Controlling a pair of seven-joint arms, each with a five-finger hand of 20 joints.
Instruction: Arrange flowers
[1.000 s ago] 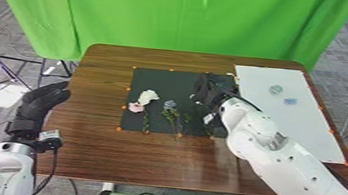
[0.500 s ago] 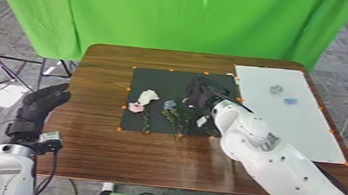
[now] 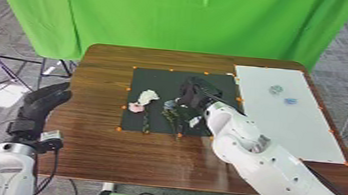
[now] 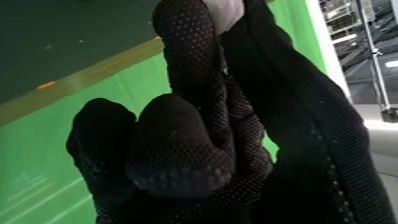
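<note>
"Shifted in the last moment: just the right hand (image 3: 196, 88), a little farther left over the dark mat (image 3: 159, 77), close now to the blue flower (image 3: 170, 104)."

"Open or closed up?"

"Mostly closed, judging by the right wrist view. Pinched between finger and thumb: a pale thing (image 4: 226, 11), probably part of a flower, too hidden to name for sure. Other fingers folded in."

"Why so narrow a pinch?"

"To spare the petals, most likely."

"And the left hand (image 3: 43, 103)?"

"Out beyond the left edge of the table (image 3: 95, 144), fingers loosely straight, gripping nothing. Probably kept there to leave working room."

"Flowers?"

"Laid flat on the mat: white flower (image 3: 148, 96), pink flower (image 3: 136, 107) just beside, then the blue, with green stems (image 3: 172, 119) towards the near edge. Spread out for easy picking, presumably."

"Anything serving as a container?"

"Only flat holders to speak of: mat under the flowers, white board (image 3: 284, 129) under a pale green bit (image 3: 276, 89) and a pale blue bit (image 3: 290, 101), too small to name. Perhaps meant for arranging. Best to lift high before crossing, or risk dragging stems."
</note>
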